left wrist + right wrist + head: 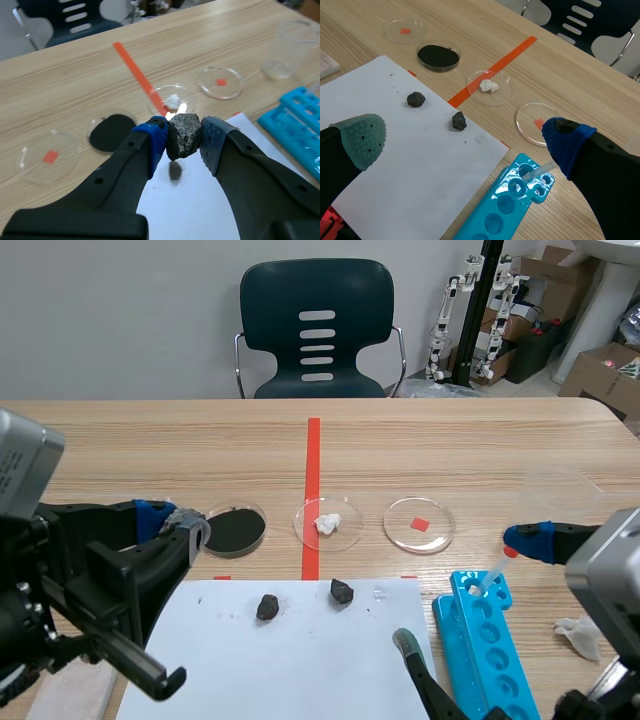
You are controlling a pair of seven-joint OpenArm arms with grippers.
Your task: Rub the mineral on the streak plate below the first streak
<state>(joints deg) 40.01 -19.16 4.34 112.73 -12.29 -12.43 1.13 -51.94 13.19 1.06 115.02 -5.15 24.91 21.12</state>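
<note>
The left gripper (183,144) has its jaws drawn in on the mineral (184,131), a speckled grey-black lump pinched between the two blue pads with its lower end sticking out below them. It appears to hang clear of the table. Under the jaws lies the far edge of the white paper sheet (290,660), and a small dark rock (175,171) sits on that sheet directly below the held piece. Ahead of the jaws stands a petri dish with white lumps (172,100). A dish of black powder (111,132) lies ahead of them to one side.

The right gripper (464,142) has its jaws wide and holds nothing. Between them, further on, the paper sheet carries two dark rocks. A blue tube rack (505,205) lies under its blue-padded finger.

By my reading the pickup is done and the rubbing has not started, as the mineral does not look to be touching the streak plate. No first streak shows plainly. The next move calls for finding that mark and lowering the mineral onto bare plate just on the robot's side of it. The mineral must be kept clear of the loose rocks, then pressed firmly and dragged in a short line.
</note>
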